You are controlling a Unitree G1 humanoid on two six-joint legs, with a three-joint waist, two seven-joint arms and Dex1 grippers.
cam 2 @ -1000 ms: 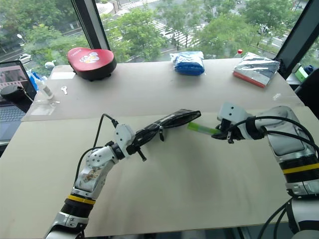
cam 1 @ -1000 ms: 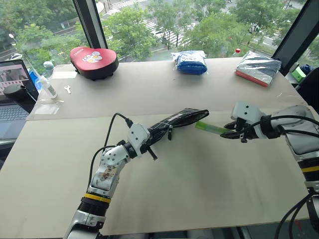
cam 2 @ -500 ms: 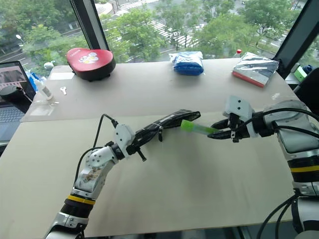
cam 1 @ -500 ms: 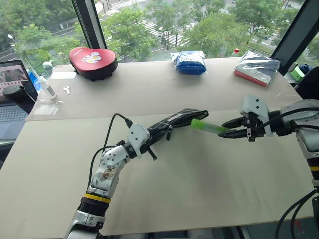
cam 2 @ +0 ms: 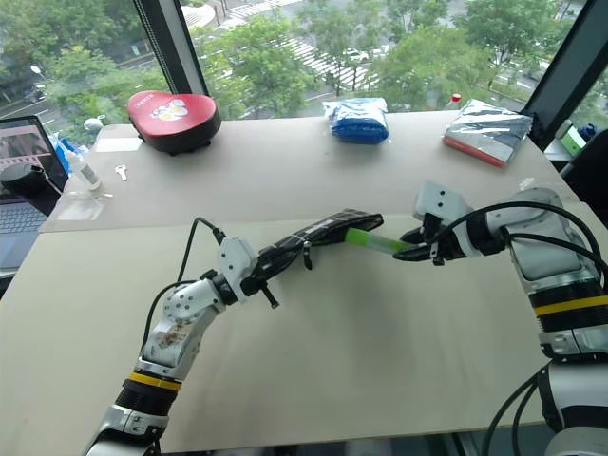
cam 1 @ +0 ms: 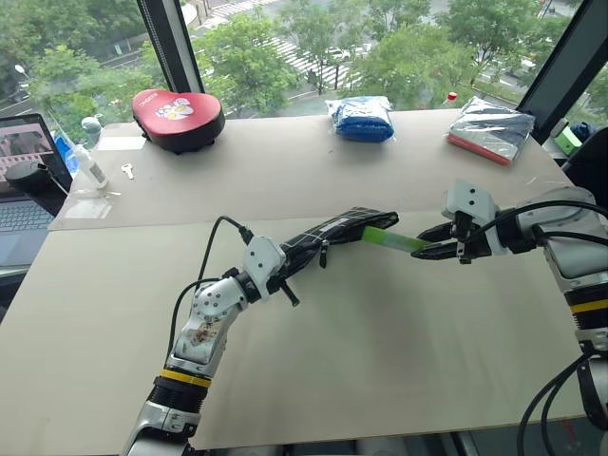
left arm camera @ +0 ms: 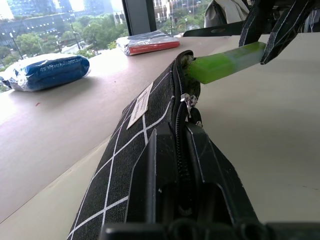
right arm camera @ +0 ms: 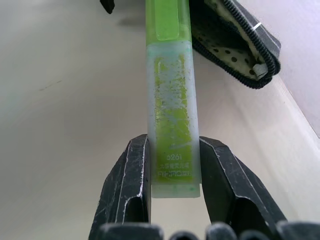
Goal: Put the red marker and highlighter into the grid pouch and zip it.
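My left gripper [cam 1: 294,255] is shut on the grid pouch [cam 1: 332,233], black with thin white lines, and holds it lifted above the table with its zipper open. The open mouth [left arm camera: 186,62] points toward my right gripper [cam 1: 425,244]. That gripper is shut on the back end of the lime-green highlighter [cam 1: 388,239]. The highlighter's front tip [left arm camera: 197,70] sits right at the pouch's mouth, and the pouch's dotted lining [right arm camera: 227,42] shows beside it. The red marker is out of view.
At the table's far edge lie a red cushion-like case [cam 1: 179,116], a blue bundle [cam 1: 363,118] and a silver packet with a red edge [cam 1: 492,129]. A laptop [cam 1: 24,180], a small bottle [cam 1: 92,166] and a key [cam 1: 128,171] are at the far left.
My right gripper has turned and the highlighter's tip has edged left, up to the pouch's mouth. The left gripper and the pouch have stayed still.
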